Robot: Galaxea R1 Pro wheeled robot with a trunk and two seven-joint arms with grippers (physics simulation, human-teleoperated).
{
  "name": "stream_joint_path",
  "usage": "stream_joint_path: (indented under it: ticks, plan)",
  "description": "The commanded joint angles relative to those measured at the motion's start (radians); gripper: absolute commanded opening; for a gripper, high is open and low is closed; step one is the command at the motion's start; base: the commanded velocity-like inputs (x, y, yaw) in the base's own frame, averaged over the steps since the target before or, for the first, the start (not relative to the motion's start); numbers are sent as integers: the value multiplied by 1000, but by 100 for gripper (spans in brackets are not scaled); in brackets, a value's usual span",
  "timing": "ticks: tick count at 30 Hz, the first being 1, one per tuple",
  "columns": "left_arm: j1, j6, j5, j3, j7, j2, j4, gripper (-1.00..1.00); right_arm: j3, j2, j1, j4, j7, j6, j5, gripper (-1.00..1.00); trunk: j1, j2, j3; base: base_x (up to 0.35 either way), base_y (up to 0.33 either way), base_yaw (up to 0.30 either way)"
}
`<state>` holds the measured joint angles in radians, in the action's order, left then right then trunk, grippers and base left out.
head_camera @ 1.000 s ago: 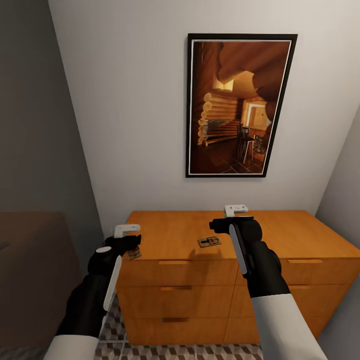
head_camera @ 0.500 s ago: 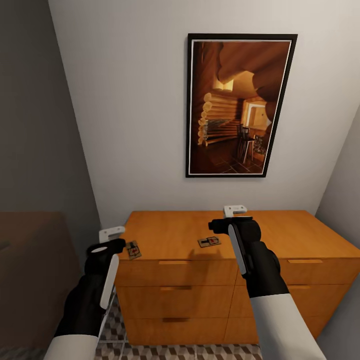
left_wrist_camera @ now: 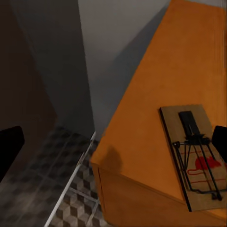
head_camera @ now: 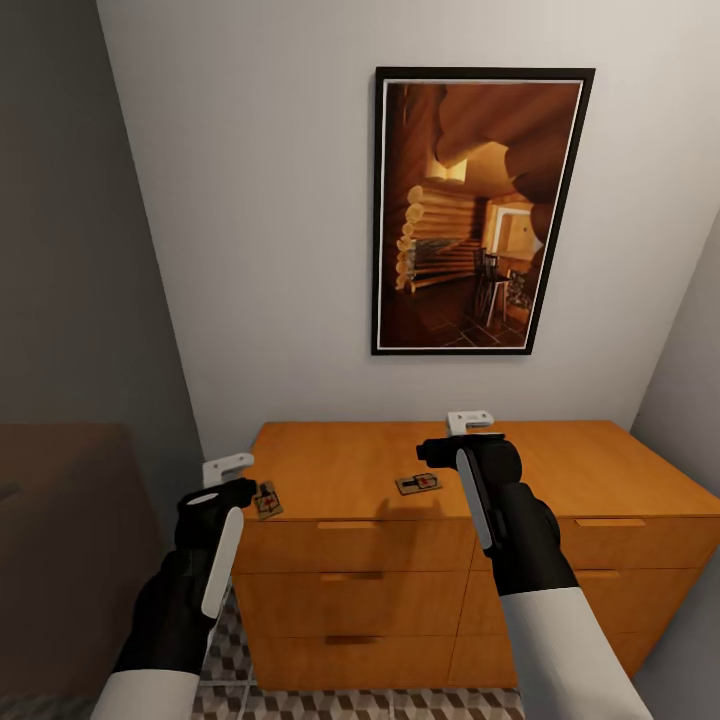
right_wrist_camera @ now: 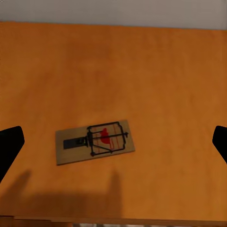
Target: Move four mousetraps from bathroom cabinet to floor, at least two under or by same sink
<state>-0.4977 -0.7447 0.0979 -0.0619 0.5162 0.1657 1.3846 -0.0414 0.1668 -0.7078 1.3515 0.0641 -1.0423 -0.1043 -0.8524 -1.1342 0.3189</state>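
Left gripper (head_camera: 226, 468) spread empty beside cabinet's (head_camera: 350, 470) corner mousetrap (head_camera: 267, 499), right gripper (head_camera: 470, 422) spread empty above middle mousetrap (head_camera: 418, 484), both forearms raised.

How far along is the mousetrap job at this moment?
Done: nothing shows on the floor yet. In hand: nothing; two traps lie on the cabinet top, one at its left front corner by the open left pincer, one mid-front under the open right pincer. Left: grasp both, and carry them to the floor by the sink.
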Motion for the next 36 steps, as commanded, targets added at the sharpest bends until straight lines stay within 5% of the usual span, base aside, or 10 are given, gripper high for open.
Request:
stream_joint_path:
  ticks: [1,12,22,36]
  plan:
    - [-1,-2,12,5,9,0,1,100,-1,0,-1,1,-1,-5,-6,100,0,-1,1,0,0,0]
    - [-1,-3,18,24,25,2,1,100,-1,4,-1,0,0,-5,-6,100,0,-1,1,0,0,0]
    - [-1,-4,26,41,127,9,0,100,-2,5,-1,-1,0,-5,-5,100,0,-1,1,0,0,0]
    - [-1,-4,123,119,243,9,-1,100,-2,5,-1,-3,0,-5,-5,100,0,-1,1,0,0,0]
